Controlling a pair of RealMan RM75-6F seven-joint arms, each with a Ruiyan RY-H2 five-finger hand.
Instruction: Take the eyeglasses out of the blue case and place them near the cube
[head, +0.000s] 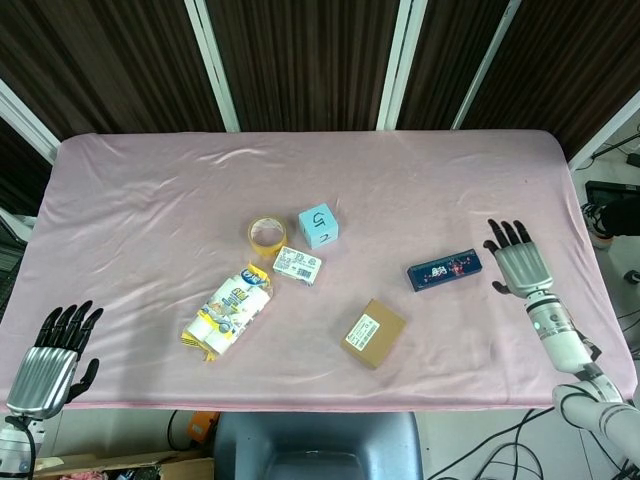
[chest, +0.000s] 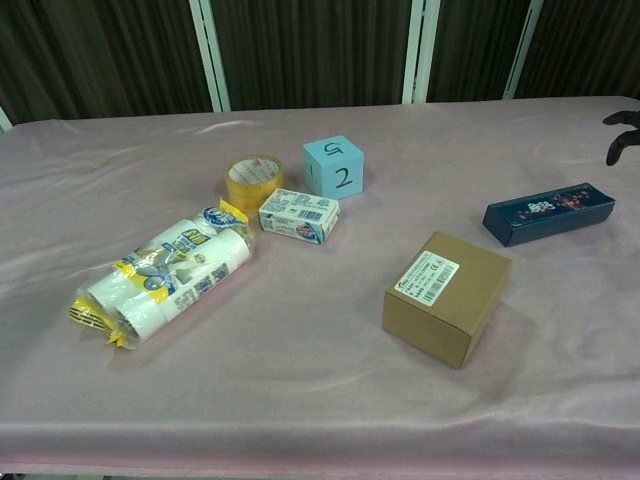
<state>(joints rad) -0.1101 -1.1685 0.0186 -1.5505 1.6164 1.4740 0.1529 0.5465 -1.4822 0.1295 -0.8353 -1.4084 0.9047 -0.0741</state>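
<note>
Two hands appear, both empty with fingers spread. The right hand (head: 516, 262) hovers just beside the right end of the blue case (head: 445, 270), not touching it; the left hand (head: 52, 352) waits at the near-left edge of the counter (head: 150, 190), well apart from everything. The case lies shut, so the eyeglasses are hidden inside. The cube (head: 318, 225) stands well to the case's left, beside a tape roll (head: 266, 236) and a small carton (head: 298, 265). Risks, as judged: the slim case may slide on the wrinkled cloth or skid toward the brown box (head: 374, 333) if pushed from one end; opening it one-handed may flip it or spill the glasses.
</note>
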